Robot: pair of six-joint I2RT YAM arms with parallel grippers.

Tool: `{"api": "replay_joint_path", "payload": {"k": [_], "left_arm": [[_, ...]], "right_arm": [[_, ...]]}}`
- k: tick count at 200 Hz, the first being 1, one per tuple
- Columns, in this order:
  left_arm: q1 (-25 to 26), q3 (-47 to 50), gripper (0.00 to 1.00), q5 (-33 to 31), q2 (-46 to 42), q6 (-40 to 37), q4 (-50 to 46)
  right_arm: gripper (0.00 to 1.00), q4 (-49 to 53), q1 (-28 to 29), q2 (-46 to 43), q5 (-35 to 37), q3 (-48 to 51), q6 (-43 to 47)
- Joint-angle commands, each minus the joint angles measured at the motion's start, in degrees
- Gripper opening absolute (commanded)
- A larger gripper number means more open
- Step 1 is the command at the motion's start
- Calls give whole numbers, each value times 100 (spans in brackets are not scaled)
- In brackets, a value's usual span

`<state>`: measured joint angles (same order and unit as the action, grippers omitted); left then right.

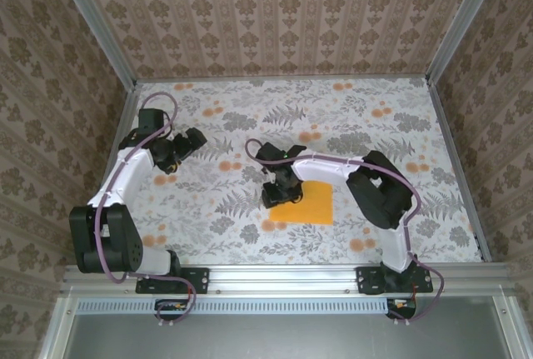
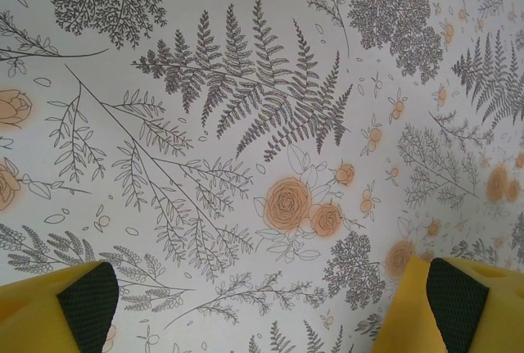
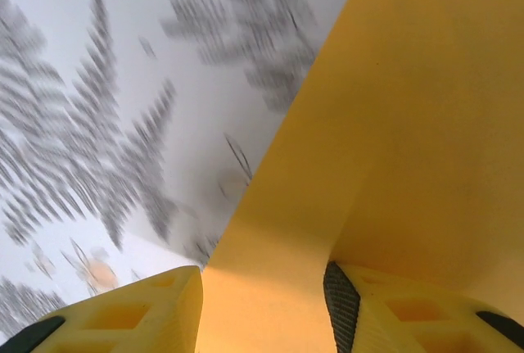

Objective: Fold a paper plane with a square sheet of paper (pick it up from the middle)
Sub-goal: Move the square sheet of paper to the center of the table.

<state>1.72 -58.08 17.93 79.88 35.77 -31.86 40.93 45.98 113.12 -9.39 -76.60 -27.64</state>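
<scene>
Right gripper [image 3: 262, 308]: fingers partway apart. The square sheet of paper [image 3: 409, 124] runs through the gap between them. In the wrist view the right-hand part of the sheet is behind the dark pad [image 3: 340, 304] of one finger. I cannot tell whether the jaws are pinching the paper or just straddling it.

From overhead, the right gripper [image 1: 279, 195] sits low over the sheet's 9 o'clock edge, with the wrist pointing down. The square sheet of paper [image 1: 310, 205] lies on the table [image 1: 358, 126] near the middle, at about 5 o'clock from the table's centre. I see no dart shape, just a roughly square patch.

Left gripper [image 2: 266, 296]: jaws spread wide with nothing between them. The black pads [image 2: 88, 304] frame bare fern-and-flower print on the table [image 2: 246, 42]. Overhead, the left gripper [image 1: 191, 139] is at roughly 10 o'clock from the sheet, well apart from it.
</scene>
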Motion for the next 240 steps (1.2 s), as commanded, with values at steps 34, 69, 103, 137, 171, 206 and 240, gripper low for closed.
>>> {"api": "replay_joint_path", "payload": {"k": [34,69,103,137,171,206,240], "left_arm": [[-65,51,100,1,59,-140,-33],[-67,77,100,17,62,-227,-48],[-74,82,100,26,45,-315,-116],[-75,146,100,52,28,-330,-119],[-69,159,100,105,24,-318,-107],[-74,158,100,114,25,-313,-106],[-79,167,100,123,36,-299,-110]], "right_arm": [[72,932,-46,-792,1495,-137,-834],[98,880,-311,-915,1986,264,-1461],[100,874,-366,-636,1941,251,-1567],[100,696,-405,-423,1708,312,-1613],[100,563,-441,-195,1467,336,-1631],[100,393,-534,-29,1302,550,-1644],[100,337,-599,165,1281,779,-1622]]}}
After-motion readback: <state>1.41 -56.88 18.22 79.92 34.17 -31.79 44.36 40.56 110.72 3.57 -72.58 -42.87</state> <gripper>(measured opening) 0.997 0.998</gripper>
